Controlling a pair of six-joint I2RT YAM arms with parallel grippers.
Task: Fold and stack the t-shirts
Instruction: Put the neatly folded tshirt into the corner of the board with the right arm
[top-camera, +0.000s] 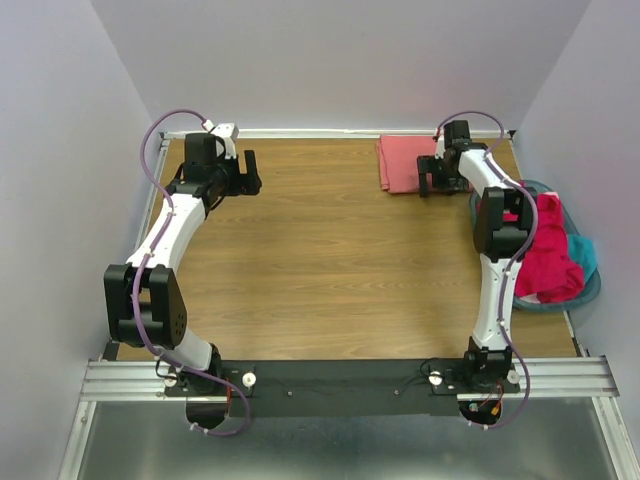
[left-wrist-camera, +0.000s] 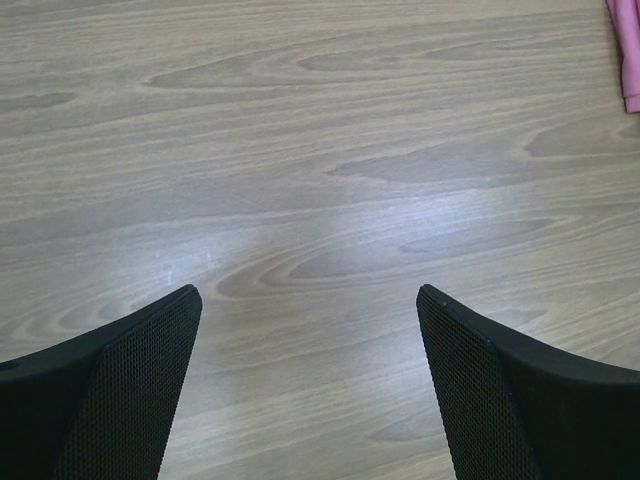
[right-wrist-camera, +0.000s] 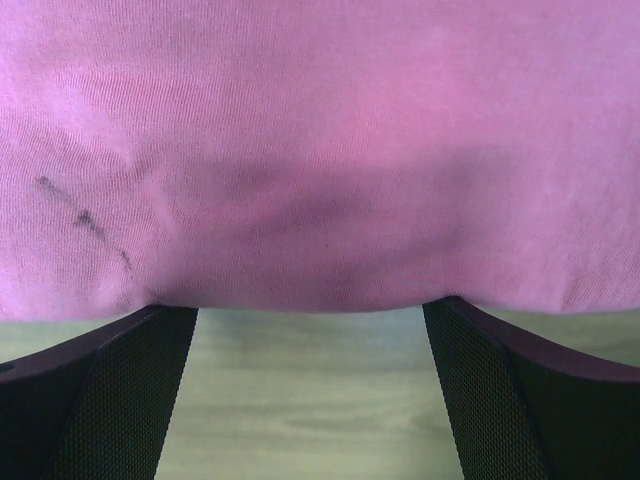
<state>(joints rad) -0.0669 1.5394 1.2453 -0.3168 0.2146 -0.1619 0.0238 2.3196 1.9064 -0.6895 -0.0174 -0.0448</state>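
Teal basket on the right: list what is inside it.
The basket holds a crumpled magenta-red t-shirt with teal cloth beside it. The right arm covers part of its rim; anything beneath the heap is hidden.

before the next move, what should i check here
1. right gripper open, nothing held: ok
2. right gripper clear of the pink shirt edge: cannot tell
3. pink shirt folded flat on the table: ok
4. left gripper open over bare table: ok
5. magenta shirt and teal shirt folded: not ok, bunched in the basket
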